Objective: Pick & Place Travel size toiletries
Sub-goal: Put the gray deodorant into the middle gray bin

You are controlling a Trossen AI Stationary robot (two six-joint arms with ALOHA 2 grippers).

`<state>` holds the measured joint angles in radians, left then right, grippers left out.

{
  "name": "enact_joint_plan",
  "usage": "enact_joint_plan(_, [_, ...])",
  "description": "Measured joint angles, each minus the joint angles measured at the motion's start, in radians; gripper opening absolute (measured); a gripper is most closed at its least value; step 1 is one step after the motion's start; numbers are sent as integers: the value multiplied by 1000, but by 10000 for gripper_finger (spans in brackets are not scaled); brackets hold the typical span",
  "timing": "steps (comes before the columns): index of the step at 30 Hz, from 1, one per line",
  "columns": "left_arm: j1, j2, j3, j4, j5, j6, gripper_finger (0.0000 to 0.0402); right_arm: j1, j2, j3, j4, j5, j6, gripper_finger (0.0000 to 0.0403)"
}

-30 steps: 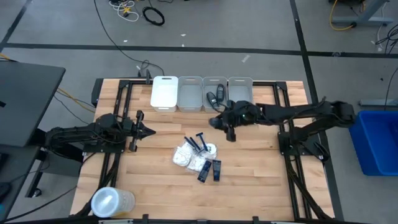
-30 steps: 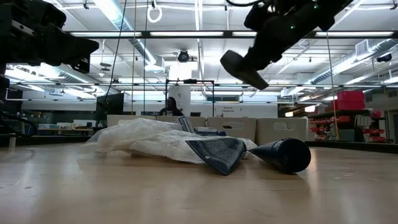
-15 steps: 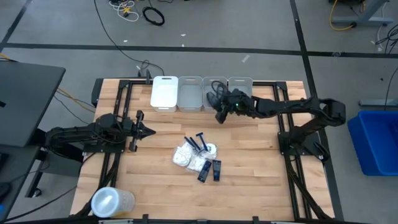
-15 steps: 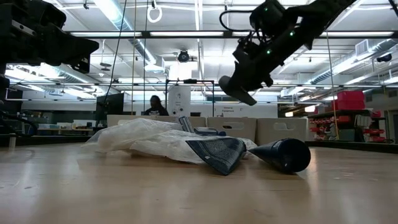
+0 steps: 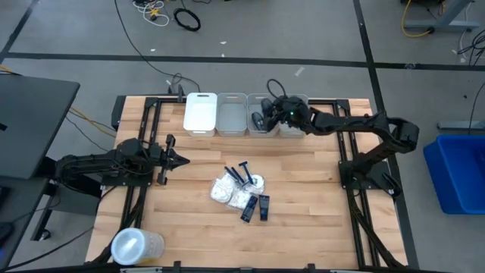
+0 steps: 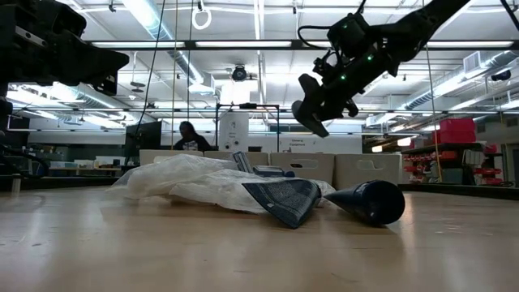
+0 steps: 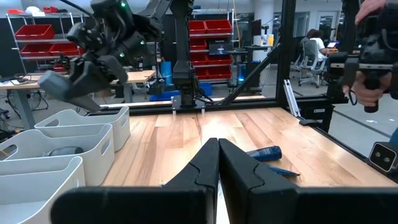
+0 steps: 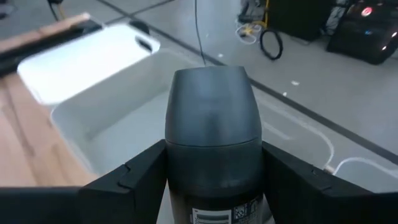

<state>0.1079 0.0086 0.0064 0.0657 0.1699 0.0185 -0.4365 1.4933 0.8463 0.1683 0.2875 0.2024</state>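
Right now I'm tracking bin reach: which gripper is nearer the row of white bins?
Right. The right gripper hovers over the row of white bins, holding a dark container; the left gripper waits well short of them.

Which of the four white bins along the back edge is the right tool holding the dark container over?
The third bin from the left. The right tool holds a dark container above it; this bin already has a dark item inside, unlike the empty leftmost bin.

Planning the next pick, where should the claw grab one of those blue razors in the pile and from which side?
A judgement: take the blue razor by its thin handle, coming straight down from above. It lies flat on top of the white packets, its head pointing toward the bins, so the handle is exposed.
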Motion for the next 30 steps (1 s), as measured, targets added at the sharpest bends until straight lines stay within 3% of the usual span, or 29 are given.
enact_joint_plan(10, [0, 0, 0, 0, 0, 0, 16, -40, 23, 4, 38, -2, 0, 227])
enact_joint_plan(17, [0, 0, 0, 0, 0, 0, 16, -50, 115, 100, 31, -63, 0, 243])
enact_joint_plan(25, [0, 0, 0, 0, 0, 0, 16, -76, 206, 169, -15, -59, 0, 225])
enact_joint_plan(30, [0, 0, 0, 0, 0, 0, 16, -81, 231, 174, -16, -63, 0, 244])
